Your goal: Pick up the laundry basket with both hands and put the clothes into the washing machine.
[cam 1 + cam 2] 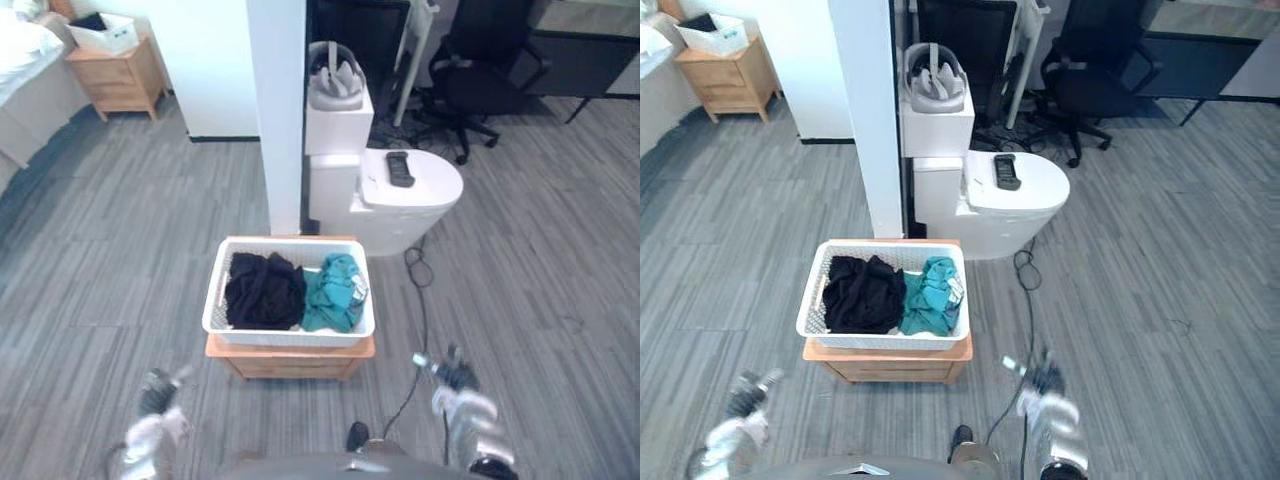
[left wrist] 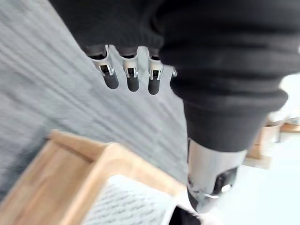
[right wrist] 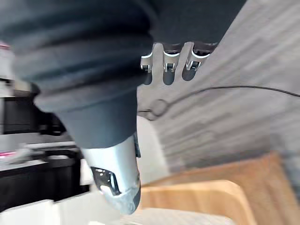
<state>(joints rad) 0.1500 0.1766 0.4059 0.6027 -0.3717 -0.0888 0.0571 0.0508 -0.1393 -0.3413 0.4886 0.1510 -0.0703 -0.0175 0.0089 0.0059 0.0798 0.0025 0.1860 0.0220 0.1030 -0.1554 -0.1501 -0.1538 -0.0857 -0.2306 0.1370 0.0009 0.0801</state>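
laundry basket (image 1: 290,337): white, perforated walls, sitting on a low wooden stand (image 1: 290,362) on the grey plank floor (image 1: 110,250), just in front of a white pillar (image 1: 277,120). white toilet (image 1: 420,200) behind the basket and to its right, lid down. black office chair (image 1: 480,70) further back on the right. wooden nightstand (image 1: 118,80) far back on the left. black clothes (image 1: 262,290) in the basket's left half, teal clothes (image 1: 335,292) in its right half, touching. left hand (image 1: 155,410) near the stand's left front corner, fingers (image 2: 132,79) loose, grasping nothing. right hand (image 1: 465,400) off the right front corner, fingers (image 3: 168,70) likewise released, empty. dark remote (image 1: 400,168) on the toilet lid.
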